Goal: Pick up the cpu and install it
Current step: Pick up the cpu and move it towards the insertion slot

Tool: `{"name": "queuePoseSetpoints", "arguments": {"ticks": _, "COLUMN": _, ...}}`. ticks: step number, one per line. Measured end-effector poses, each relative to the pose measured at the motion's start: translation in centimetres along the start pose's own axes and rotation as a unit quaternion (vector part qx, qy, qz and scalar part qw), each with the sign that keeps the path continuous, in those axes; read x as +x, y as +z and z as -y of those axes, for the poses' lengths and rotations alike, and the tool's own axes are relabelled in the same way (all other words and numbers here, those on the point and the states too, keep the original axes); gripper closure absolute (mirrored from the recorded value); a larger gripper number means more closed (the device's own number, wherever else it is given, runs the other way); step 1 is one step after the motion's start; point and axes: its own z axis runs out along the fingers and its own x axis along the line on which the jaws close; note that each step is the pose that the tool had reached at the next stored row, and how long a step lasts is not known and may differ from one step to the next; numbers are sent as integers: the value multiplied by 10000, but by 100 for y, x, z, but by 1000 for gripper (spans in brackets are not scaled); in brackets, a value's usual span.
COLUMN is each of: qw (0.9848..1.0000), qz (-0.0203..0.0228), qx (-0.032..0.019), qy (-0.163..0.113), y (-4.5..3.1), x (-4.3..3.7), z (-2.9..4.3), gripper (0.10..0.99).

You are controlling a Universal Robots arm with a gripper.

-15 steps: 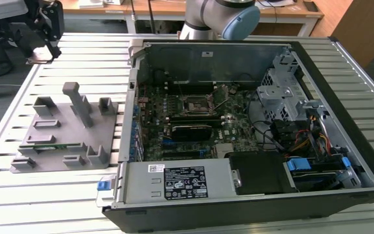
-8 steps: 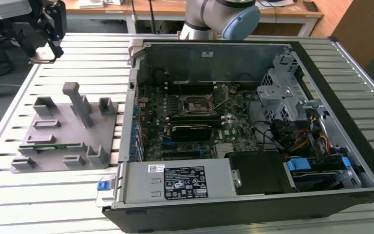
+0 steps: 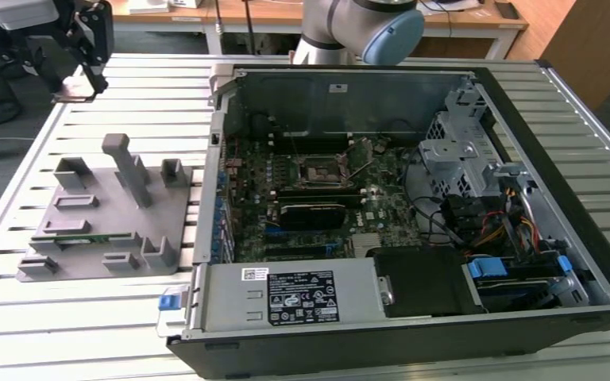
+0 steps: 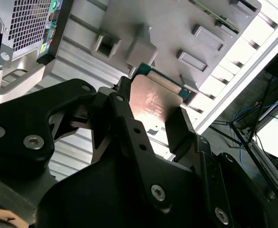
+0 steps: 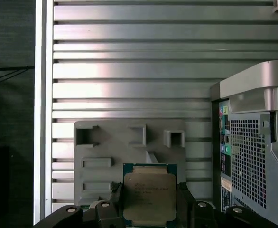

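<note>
The cpu (image 5: 149,194), a flat square chip with a pale metal top and a green rim, sits clamped between my gripper's (image 5: 149,205) two black fingers (image 5: 184,202). In the second wrist view the cpu (image 4: 153,100) shows the same grip, held at its two opposite edges by the gripper (image 4: 152,118). In the exterior view the gripper (image 3: 76,79) hangs high above the slatted table's far corner at the exterior view's left, well away from the open computer case. The motherboard's square black socket (image 3: 319,168) lies in the middle of the case.
A grey fixture plate (image 3: 104,230) with upright posts and pockets lies on the slatted table (image 3: 125,87), beside the case at the exterior view's left; a thin green circuit strip (image 3: 77,238) rests in it. The open case (image 3: 411,329) holds drive cages, cables and a power supply.
</note>
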Motion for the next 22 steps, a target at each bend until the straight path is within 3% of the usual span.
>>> {"name": "queuePoseSetpoints", "arguments": {"ticks": 22, "qw": 10000, "qz": 0, "qx": 14, "qy": 0, "y": 3, "x": -113, "z": -48, "gripper": 549}}
